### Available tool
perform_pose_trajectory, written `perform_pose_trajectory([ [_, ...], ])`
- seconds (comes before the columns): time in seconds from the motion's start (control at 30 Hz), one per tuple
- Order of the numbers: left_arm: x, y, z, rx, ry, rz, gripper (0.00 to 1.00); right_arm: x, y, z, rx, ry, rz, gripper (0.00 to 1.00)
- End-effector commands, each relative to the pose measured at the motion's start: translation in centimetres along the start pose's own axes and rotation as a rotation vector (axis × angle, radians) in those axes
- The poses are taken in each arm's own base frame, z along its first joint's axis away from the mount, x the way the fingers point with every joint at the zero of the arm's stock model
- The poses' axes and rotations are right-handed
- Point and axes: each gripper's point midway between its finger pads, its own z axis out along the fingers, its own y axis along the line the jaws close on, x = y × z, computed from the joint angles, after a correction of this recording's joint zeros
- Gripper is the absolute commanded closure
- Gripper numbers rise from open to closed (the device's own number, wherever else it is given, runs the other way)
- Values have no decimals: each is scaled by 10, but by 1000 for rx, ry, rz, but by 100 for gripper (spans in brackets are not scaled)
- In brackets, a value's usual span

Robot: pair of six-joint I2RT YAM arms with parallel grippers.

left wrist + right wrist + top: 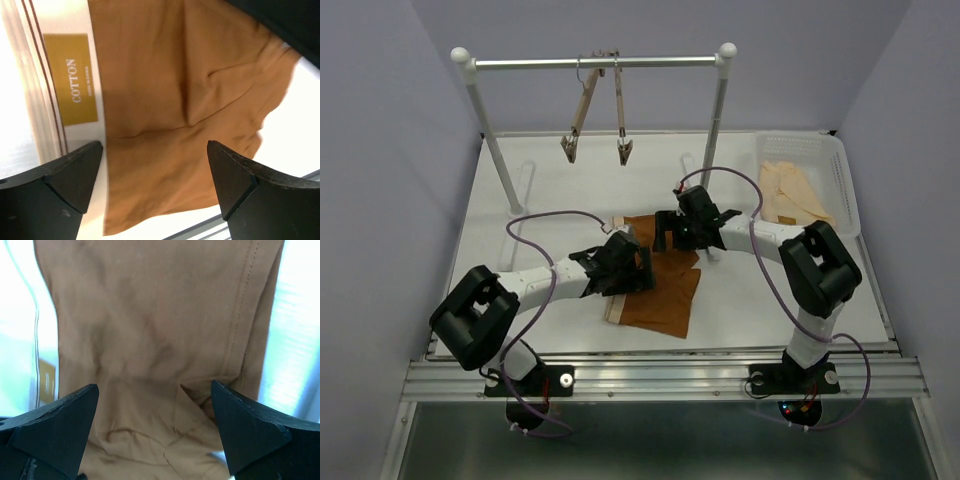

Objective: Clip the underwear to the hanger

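- Nothing is clipped yet: the underwear (665, 295) lies flat, near-middle of the table (550, 200).
- Both hangers (582, 112) hang untouched on the far rail (650, 62).
- Left gripper (638, 268) and right gripper (666, 234) hover over the cloth, fingers spread wide, holding nothing.

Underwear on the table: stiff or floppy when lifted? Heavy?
Probably floppy: the underwear lies flat with soft creases, so it should sag from whichever points get pinched. Likely light, being thin cloth. The waistband looks thicker, so it may hold a pinch better.
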Motion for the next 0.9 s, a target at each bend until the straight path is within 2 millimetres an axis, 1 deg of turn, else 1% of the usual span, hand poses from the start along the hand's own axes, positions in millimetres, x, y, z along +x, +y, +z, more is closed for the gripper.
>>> perform_pose_trajectory([
  [0.0, 20, 0, 4, 22, 69, -17, 1, -25, 7, 15, -15, -52, 18, 0],
  [0.03, 21, 1, 6, 20, 71, -14, 1, -25, 6, 18, -10, -49, 22, 0],
  [0.07, 24, 4, 10, 17, 82, -8, 1, -27, -2, 24, 13, -49, 41, 0],
  [0.1, 26, 7, 12, 3, 86, -6, 1, -28, -4, 27, 26, -51, 46, 0],
  [0.13, 26, 11, 15, -10, 87, -7, 1, -28, -15, 32, 62, -54, 61, 0],
  [0.17, 26, 14, 18, -23, 94, -7, 1, -32, -20, 33, 78, -64, 74, 0],
  [0.2, 30, 19, 24, -42, 109, -7, 1, -37, -21, 35, 85, -74, 74, 0],
  [0.27, 22, 21, 30, -39, 107, -14, 2, -42, -34, 39, 125, -85, 87, 0],
  [0.3, 21, 25, 35, -47, 115, -12, 2, -43, -36, 42, 132, -83, 89, 0],
  [0.33, 8, 25, 38, -48, 95, -13, 2, -51, -44, 43, 168, -105, 103, 0],
  [0.37, 1, 28, 39, -54, 88, -17, 3, -55, -51, 44, 178, -108, 114, 0],
  [0.4, -4, 32, 41, -69, 84, -20, 3, -52, -53, 48, 186, -97, 117, 0],
  [0.43, -13, 33, 41, -73, 66, -24, 3, -57, -59, 50, 195, -102, 127, 0],
  [0.47, -26, 35, 41, -75, 39, -24, 3, -62, -62, 52, 201, -108, 130, 0],
  [0.53, -38, 31, 39, -72, 14, -10, 2, -66, -61, 54, 196, -110, 122, 0],
  [0.57, -48, 26, 37, -63, -8, 2, 1, -74, -56, 53, 181, -121, 114, 0],
  [0.63, -54, 16, 33, -25, -18, 32, 1, -80, -51, 54, 162, -125, 82, 0],
  [0.7, -62, 6, 25, 4, -45, 54, 1, -88, -38, 50, 103, -126, 47, 0],
  [0.73, -67, 6, 21, -2, -64, 66, 1, -92, -31, 46, 73, -128, 32, 0],
  [0.77, -71, 5, 13, -2, -80, 69, 1, -96, -26, 43, 54, -135, 9, 0],
  [0.83, -76, 4, 4, -9, -109, 80, 1, -101, -18, 34, 22, -145, -11, 0],
  [0.87, -81, 2, -8, -6, -141, 81, 1, -105, -11, 24, -3, -160, -25, 0],
])
